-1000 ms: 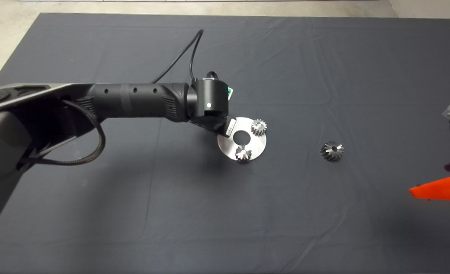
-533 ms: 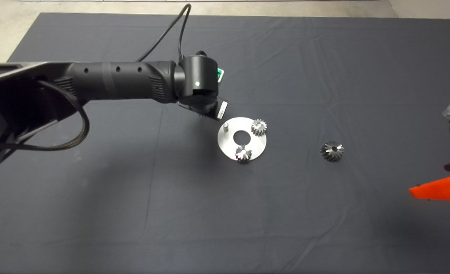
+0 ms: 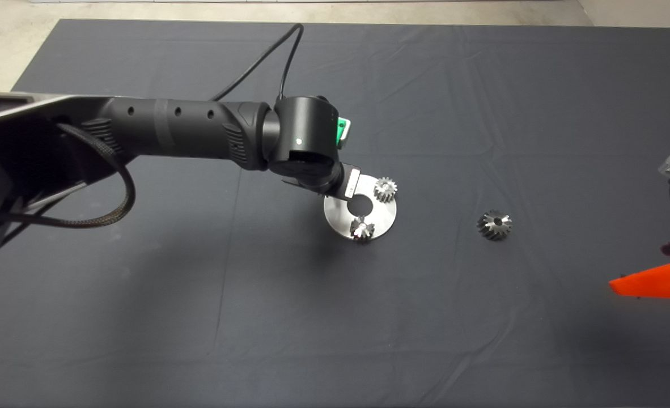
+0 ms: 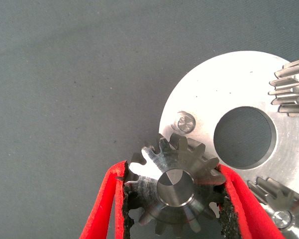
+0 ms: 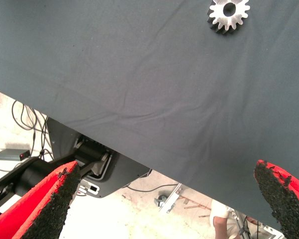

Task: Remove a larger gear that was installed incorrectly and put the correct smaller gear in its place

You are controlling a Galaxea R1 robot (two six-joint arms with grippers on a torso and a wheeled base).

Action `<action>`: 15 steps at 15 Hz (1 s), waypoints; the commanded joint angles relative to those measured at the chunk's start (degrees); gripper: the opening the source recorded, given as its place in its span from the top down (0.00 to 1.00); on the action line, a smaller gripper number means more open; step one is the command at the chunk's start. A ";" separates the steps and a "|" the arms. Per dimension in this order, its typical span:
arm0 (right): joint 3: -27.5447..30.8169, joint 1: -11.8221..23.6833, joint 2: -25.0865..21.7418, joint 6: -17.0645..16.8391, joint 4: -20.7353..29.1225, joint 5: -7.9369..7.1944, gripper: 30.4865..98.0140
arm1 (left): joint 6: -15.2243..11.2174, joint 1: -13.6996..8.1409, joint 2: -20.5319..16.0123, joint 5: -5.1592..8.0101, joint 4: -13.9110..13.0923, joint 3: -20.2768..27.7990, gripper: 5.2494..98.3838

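The only label is a small white tag (image 3: 351,184) on the left wrist. Its print is too small to read.

A round steel plate (image 4: 214,84) with a wide centre hole lies on the dark mat (image 3: 482,85) near the middle of the tabletop. Two small bright gears sit on it, one (image 3: 385,189) on the side toward the right edge and one (image 3: 362,228) on the side toward the near edge. A short bare peg (image 4: 184,122) stands on the side toward the left edge. In the head view the black left arm and its cable cover that side of the plate and hide the peg.

The left gripper (image 4: 173,174) is at that covered rim, its red fingers (image 4: 107,199) clamped on the smaller gear (image 4: 175,186), one black pad on each flank. The gear is steel with short teeth and a round centre bore, and looks grey in the shade of the fingers. It overlaps the plate's rim just beside the peg, not on it. Whether it touches the plate cannot be told.

The larger gear (image 3: 494,224) lies alone on the mat between the plate and the right edge, well apart from both. It is darker and wider than the two on the plate.

The right gripper (image 5: 169,172) waits at the right edge with its jaws wide apart. Its view shows the larger gear, the mat's border, and floor with cables beyond.
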 commanded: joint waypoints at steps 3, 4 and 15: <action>0.27 0.57 2.13 0.43 1.87 0.14 0.08 | -0.33 -1.71 2.34 -0.25 -0.15 -4.80 0.72; 0.30 0.57 2.31 0.42 1.87 0.08 0.08 | -0.75 -1.71 2.25 -0.25 -0.15 -4.94 0.72; 0.21 0.52 1.87 0.43 1.87 -0.03 0.08 | -2.97 -1.54 2.99 -1.48 0.03 -6.79 0.72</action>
